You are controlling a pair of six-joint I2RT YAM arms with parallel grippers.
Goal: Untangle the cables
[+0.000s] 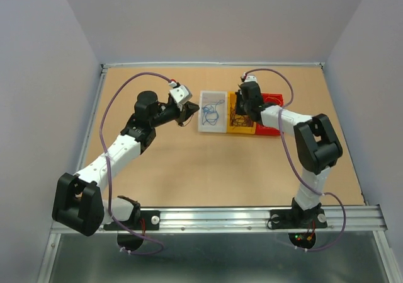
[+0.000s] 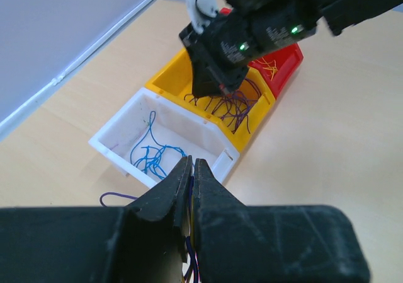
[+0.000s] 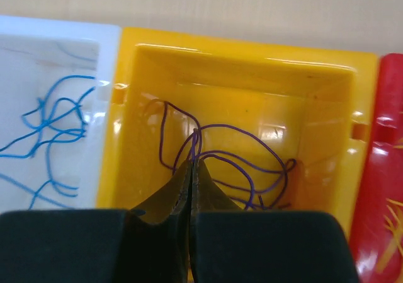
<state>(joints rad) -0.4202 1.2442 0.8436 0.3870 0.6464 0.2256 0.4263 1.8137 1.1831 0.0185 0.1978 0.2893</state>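
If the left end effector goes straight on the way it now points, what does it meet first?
Likely the right arm, beyond the white plastic bin holding thin blue wire strands; the left end effector should clear its rim.

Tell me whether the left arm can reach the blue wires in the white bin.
Probably yes: the blue wires lie in the open-topped white bin just ahead of the left gripper; the right gripper is down in the yellow bin instead.

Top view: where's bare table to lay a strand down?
Free: broad tabletop nearside of the white bin and yellow bin, and the strip behind them. Crowded: left gripper beside the white bin, right gripper inside the yellow one.
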